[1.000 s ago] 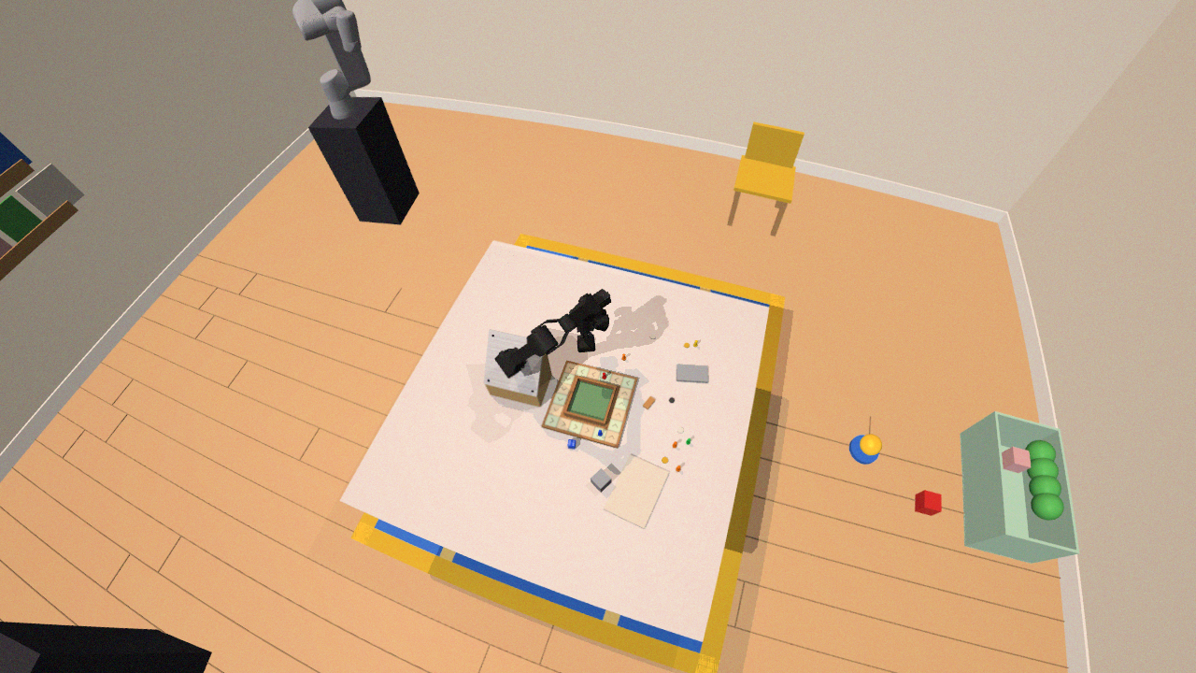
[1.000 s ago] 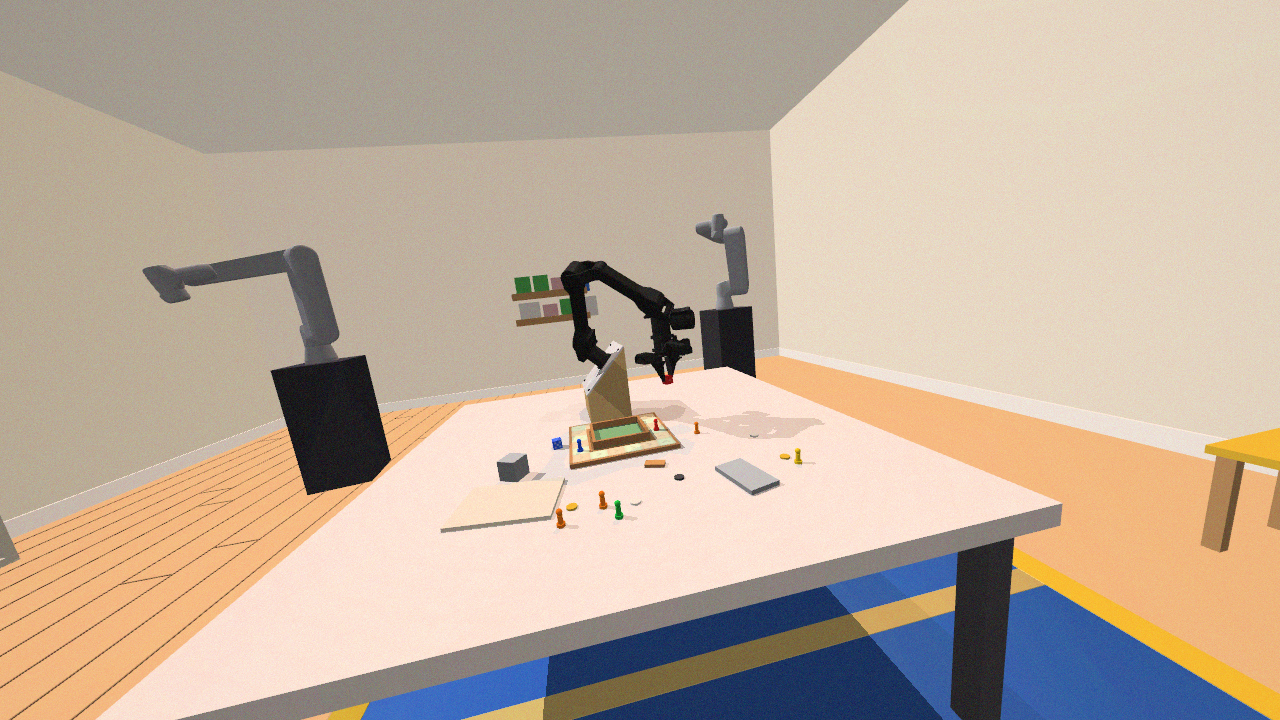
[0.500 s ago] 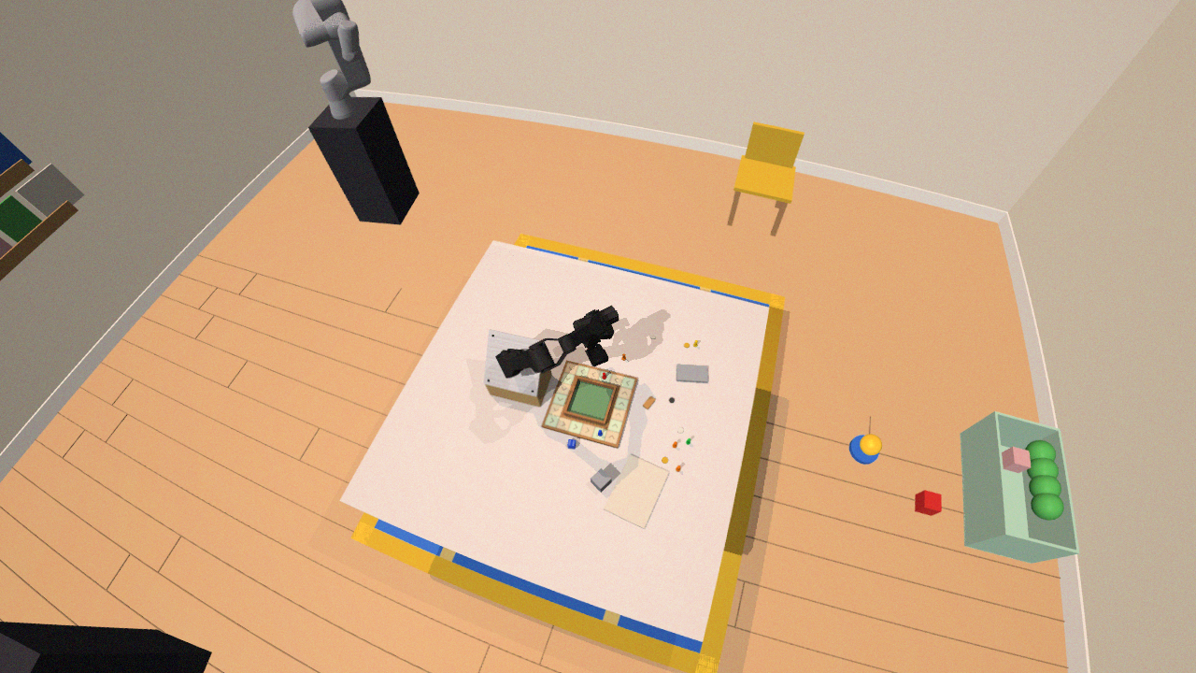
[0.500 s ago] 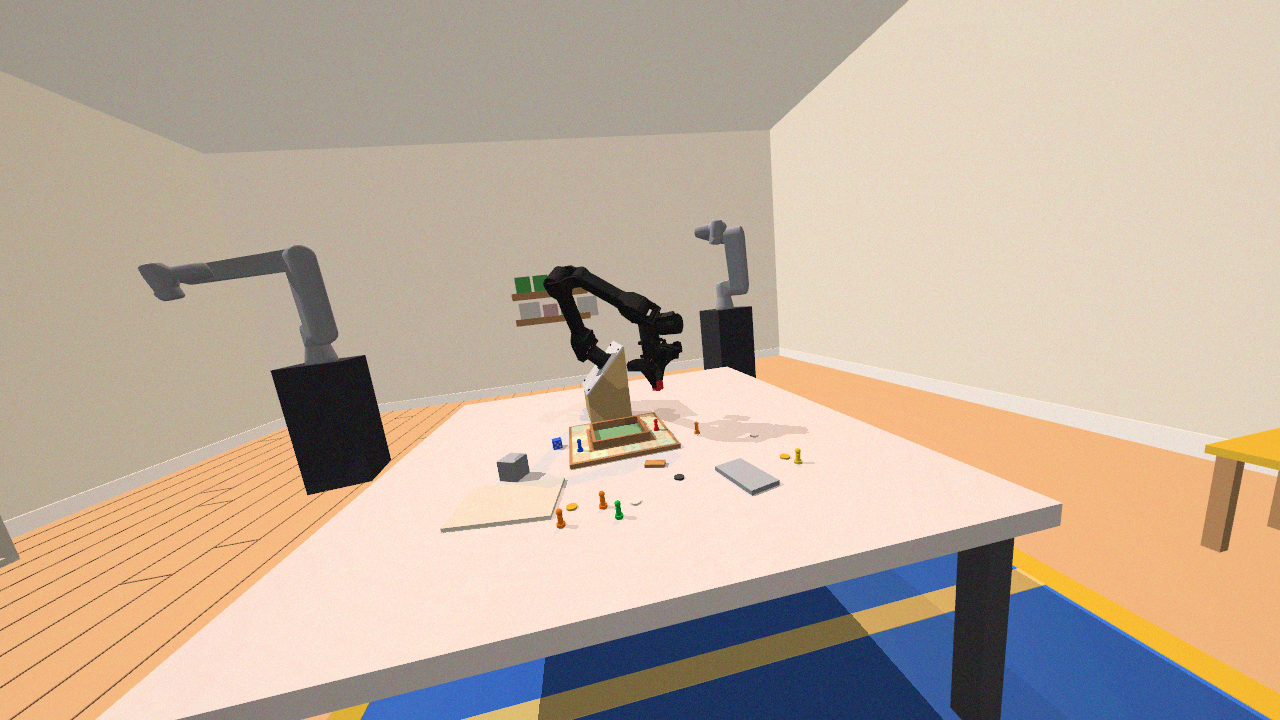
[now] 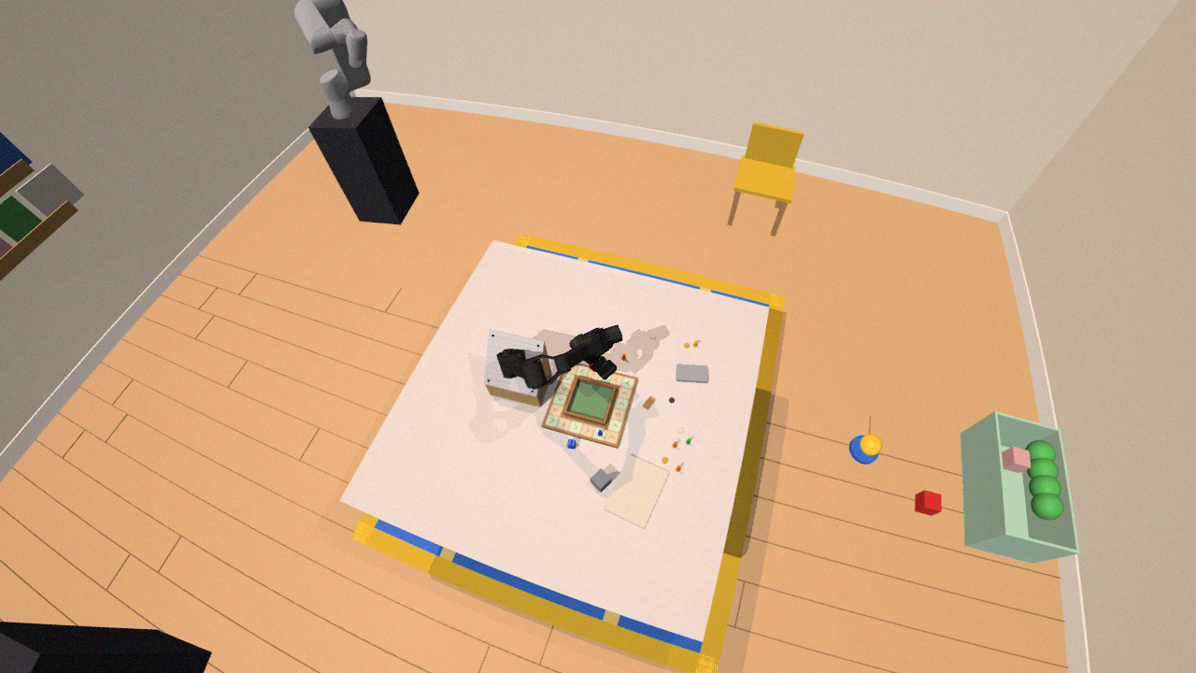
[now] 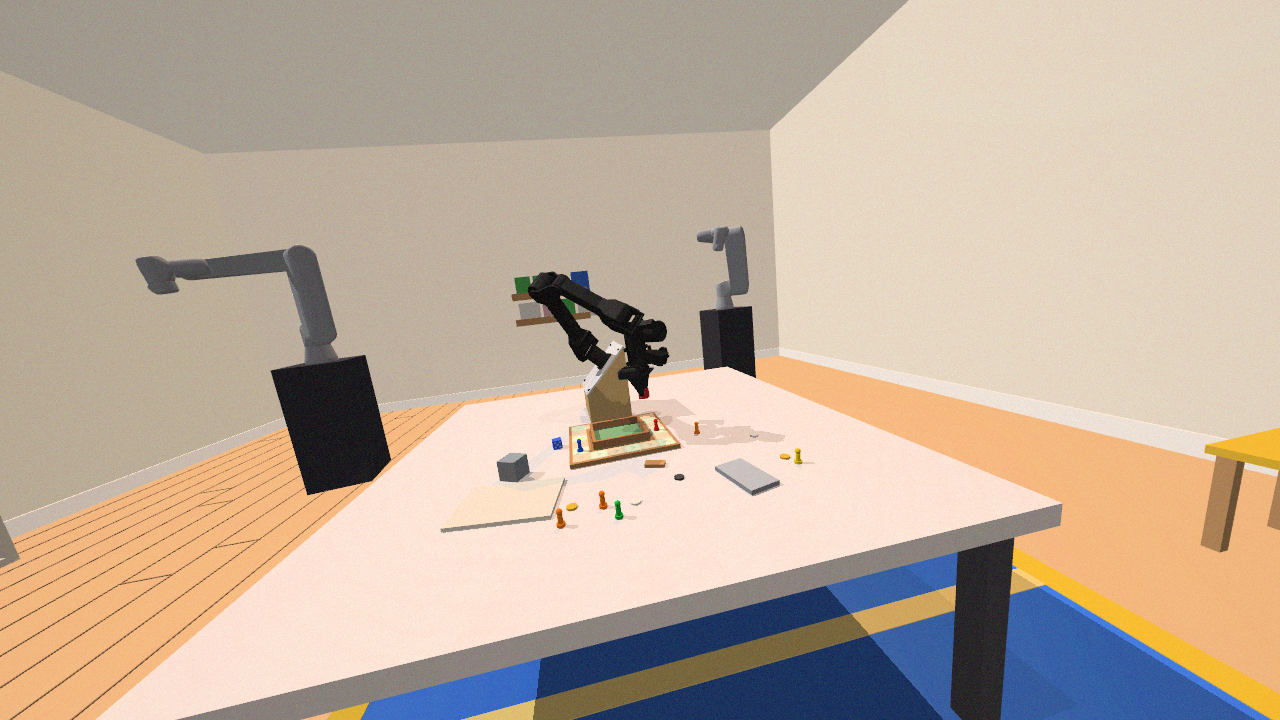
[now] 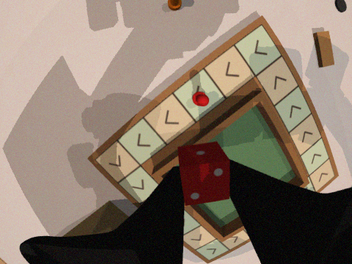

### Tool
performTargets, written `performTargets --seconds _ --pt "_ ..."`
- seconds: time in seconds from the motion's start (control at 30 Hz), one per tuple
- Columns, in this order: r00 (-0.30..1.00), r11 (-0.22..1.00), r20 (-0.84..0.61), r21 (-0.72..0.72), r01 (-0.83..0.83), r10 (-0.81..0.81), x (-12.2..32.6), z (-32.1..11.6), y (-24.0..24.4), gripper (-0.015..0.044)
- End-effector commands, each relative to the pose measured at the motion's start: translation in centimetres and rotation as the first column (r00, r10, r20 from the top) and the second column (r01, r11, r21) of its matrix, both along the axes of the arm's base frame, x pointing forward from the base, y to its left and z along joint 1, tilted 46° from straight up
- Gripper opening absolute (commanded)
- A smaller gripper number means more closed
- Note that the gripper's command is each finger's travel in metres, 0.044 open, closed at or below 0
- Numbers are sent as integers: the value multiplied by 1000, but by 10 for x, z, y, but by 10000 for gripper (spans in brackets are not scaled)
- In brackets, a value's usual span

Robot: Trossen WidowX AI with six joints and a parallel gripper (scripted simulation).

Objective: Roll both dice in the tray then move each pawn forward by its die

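My gripper (image 7: 201, 169) (image 6: 643, 392) is shut on the red die (image 7: 204, 176) (image 6: 644, 393) and holds it in the air above the board. The green-floored tray (image 5: 591, 400) (image 6: 617, 433) (image 7: 264, 147) lies in the middle of the board, beyond the die in the wrist view. The red pawn (image 7: 200, 99) (image 6: 656, 425) stands on a green square of the arrow track. The blue pawn (image 5: 599, 432) (image 6: 579, 445) stands on the track near the opposite side. The blue die (image 5: 572, 443) (image 6: 556, 443) lies on the table just outside the board.
An orange pawn (image 5: 623, 357) (image 6: 696, 428) (image 7: 174, 3) stands beside the board. A brown block (image 5: 648, 402) (image 6: 654, 463) (image 7: 324, 49), a dark disc (image 5: 671, 400) (image 6: 679, 477), a grey cube (image 5: 601, 479) (image 6: 512, 466) and a grey slab (image 5: 692, 373) (image 6: 746, 475) lie around. Several other pawns stand farther out.
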State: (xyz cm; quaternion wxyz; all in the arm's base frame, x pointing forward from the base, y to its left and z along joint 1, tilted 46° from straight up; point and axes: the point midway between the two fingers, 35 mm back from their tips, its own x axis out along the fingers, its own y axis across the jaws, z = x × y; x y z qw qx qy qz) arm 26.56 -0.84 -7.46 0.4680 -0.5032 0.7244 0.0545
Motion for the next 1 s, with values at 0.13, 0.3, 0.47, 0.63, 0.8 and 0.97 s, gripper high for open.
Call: performTargets --seconds 0.13,0.3,0.47,0.63,0.8,0.97 --pt "984 992 -123 2 -126 126 2 16 -28 0" --pt "959 979 -199 10 -201 199 3 26 -45 0" --pt "923 962 -276 22 -272 267 1 36 -63 0" --pt "878 941 -349 39 -335 327 -1 45 -79 0" --pt "871 938 -360 42 -343 335 -2 47 -81 0" --pt "872 934 -337 156 -320 355 -6 41 -83 0"
